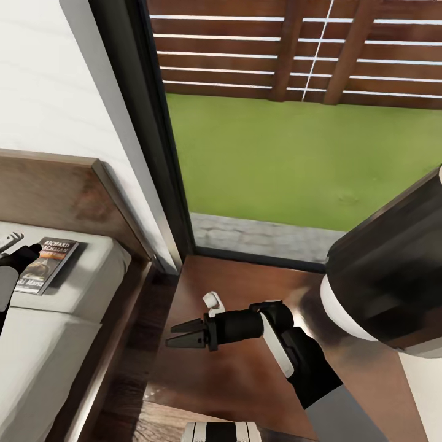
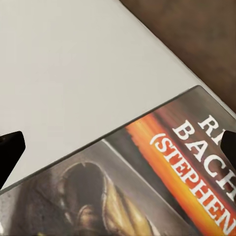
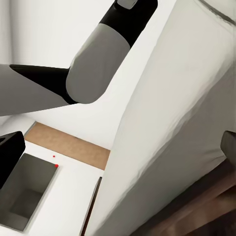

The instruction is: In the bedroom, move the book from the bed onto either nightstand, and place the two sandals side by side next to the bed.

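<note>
We start at our left gripper point(image 1: 27, 250), at the far left edge of the head view, its dark fingertips reaching the near edge of the book point(image 1: 47, 264). In the left wrist view the two fingertips point(image 2: 11, 147) sit wide apart at either side of the frame with the book point(image 2: 147, 182) between and just beyond them, so the jaws are open and hold nothing yet. The cover's orange strip and white lettering read clearly there.

The book lies flat on the pale mattress of the bed point(image 1: 67, 288), close to the dark headboard point(image 1: 67, 196), in the left middle of the head view.

Our right gripper point(image 1: 186, 333) hovers low in the centre of the head view over the glossy top of the nightstand point(image 1: 245, 380); its fingers are wide apart and carry nothing.

The step in hand, as we judge it, is picking up the book. It is thin and flat on a soft surface, so we should slide one finger under an edge, pressing slightly into the mattress, and close on the spine side rather than a loose corner. Then lift level and carry it rightward across the gap to the nightstand, keeping clear of the right arm parked there.
</note>
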### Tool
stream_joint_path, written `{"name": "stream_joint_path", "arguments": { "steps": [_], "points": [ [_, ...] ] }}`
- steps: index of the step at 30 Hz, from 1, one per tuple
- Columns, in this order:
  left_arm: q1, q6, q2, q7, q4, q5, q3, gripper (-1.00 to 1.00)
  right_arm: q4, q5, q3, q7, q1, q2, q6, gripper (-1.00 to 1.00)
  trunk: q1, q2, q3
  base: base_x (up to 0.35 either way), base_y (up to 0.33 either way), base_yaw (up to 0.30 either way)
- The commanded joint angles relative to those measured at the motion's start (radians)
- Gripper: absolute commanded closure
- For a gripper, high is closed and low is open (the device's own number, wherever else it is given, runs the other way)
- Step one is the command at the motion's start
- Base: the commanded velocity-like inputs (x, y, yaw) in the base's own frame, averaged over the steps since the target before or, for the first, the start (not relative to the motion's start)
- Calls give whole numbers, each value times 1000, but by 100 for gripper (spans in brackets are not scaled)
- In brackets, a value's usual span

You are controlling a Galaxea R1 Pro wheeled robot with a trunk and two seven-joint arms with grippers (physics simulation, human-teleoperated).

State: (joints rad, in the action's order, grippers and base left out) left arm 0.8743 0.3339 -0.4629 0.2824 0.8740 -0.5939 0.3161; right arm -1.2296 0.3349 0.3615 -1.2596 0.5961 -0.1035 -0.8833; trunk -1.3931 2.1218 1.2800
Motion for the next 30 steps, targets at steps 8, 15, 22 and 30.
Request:
{"name": "stream_joint_path", "arguments": {
  "steps": [8, 15, 22, 30],
  "points": [
    [0, 4, 0, 7, 2, -10, 0, -100, 0, 4, 1, 0, 1, 0, -6, -100, 0, 0, 1, 0, 0, 0],
    [0, 4, 0, 7, 2, -10, -1, -100, 0, 4, 1, 0, 0, 0, -6, -100, -11, 21, 10, 0, 0, 0],
    [0, 4, 0, 7, 2, -10, -2, -100, 0, 4, 1, 0, 1, 0, -6, -100, -11, 21, 10, 0, 0, 0],
    [0, 4, 0, 7, 2, -10, -1, -100, 0, 4, 1, 0, 1, 0, -6, -100, -11, 21, 10, 0, 0, 0]
  ]
}}
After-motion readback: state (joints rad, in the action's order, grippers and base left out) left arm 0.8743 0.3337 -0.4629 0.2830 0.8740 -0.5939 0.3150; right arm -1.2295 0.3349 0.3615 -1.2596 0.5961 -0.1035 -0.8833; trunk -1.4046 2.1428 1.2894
